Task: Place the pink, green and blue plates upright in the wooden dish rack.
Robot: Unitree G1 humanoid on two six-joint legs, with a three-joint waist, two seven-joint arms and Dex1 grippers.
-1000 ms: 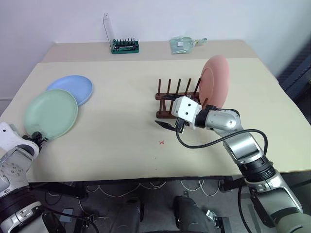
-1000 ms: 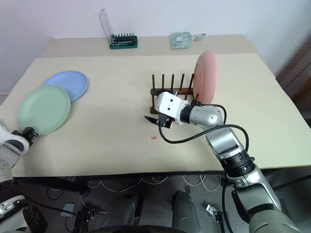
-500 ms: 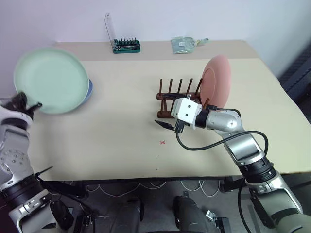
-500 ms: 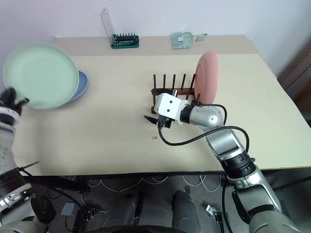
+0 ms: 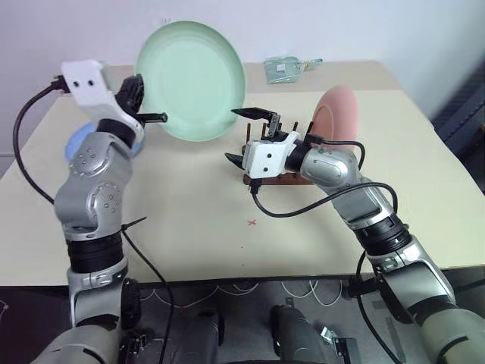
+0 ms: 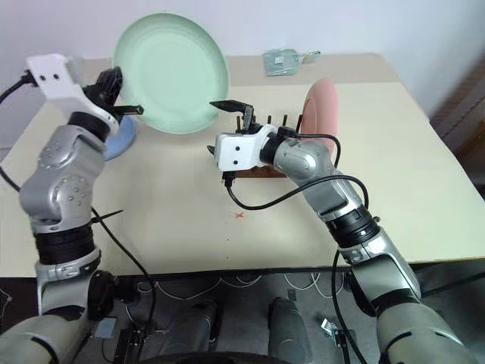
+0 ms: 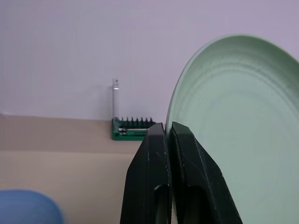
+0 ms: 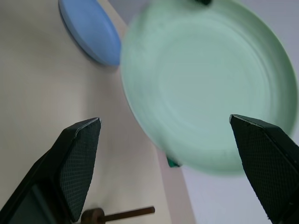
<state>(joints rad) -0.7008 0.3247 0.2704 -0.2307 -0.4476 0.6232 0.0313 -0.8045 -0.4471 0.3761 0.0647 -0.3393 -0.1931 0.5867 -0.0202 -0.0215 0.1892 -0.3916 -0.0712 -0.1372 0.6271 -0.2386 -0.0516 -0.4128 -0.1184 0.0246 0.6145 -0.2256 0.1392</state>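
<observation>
right gripper: fingers wide apart | green plate: ahead, between fingers | blue plate: beyond one finger, on table

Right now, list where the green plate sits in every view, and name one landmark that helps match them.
Left eye view: green plate upper middle, held up by the left gripper.
Right eye view: upper left of centre.
Left wrist view: right half, rim pinched.
Right wrist view: upper right, between the open fingers.
Shared landmark: the blue plate.

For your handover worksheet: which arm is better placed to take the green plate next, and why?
Right: the right gripper is open, facing the green plate, beside the wooden dish rack. The left gripper already pinches its rim.
</observation>
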